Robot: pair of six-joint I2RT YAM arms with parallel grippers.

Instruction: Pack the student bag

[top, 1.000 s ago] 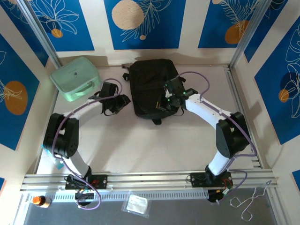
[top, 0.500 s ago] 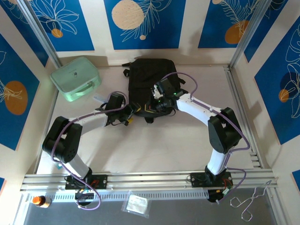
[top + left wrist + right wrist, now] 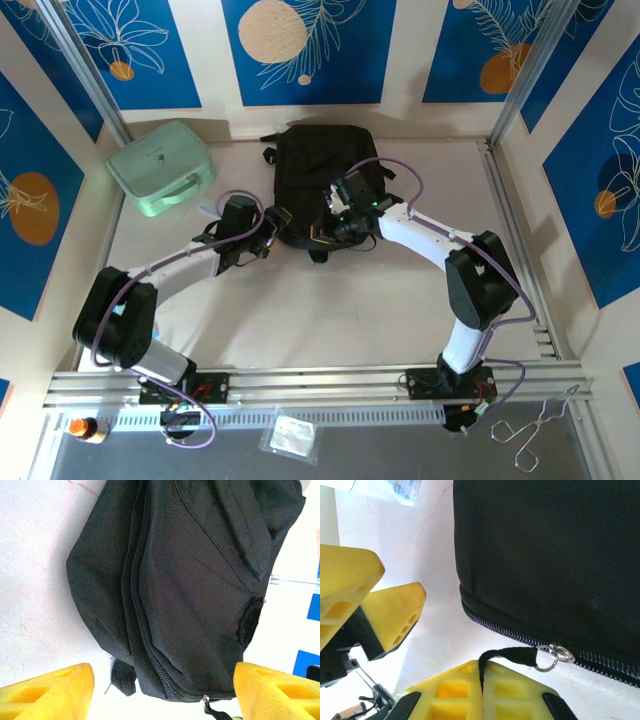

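The student bag (image 3: 318, 165), a black fabric backpack, lies flat at the back middle of the table. My right gripper (image 3: 330, 226) is at the bag's near edge, shut on the black zip pull strap (image 3: 512, 655). The strap hangs from a metal ring (image 3: 552, 656) on the zip. In the right wrist view the strap runs down between the closed yellow fingers of this gripper (image 3: 482, 669). My left gripper (image 3: 274, 224) is at the bag's near-left corner, open. Its yellow fingertips (image 3: 50, 690) stand wide on either side of the bag's end (image 3: 190, 580), with the zip (image 3: 145, 645) between them.
A mint-green hard case (image 3: 160, 167) sits at the back left. A clear plastic packet (image 3: 405, 490) lies on the table left of the bag. Past the near rail lie a small plastic bag (image 3: 293, 436), a metal tool (image 3: 545, 425) and an orange item (image 3: 85, 429).
My left arm has shifted slightly right, by the bag's near-left corner. My right gripper has shifted left along the bag's near edge.
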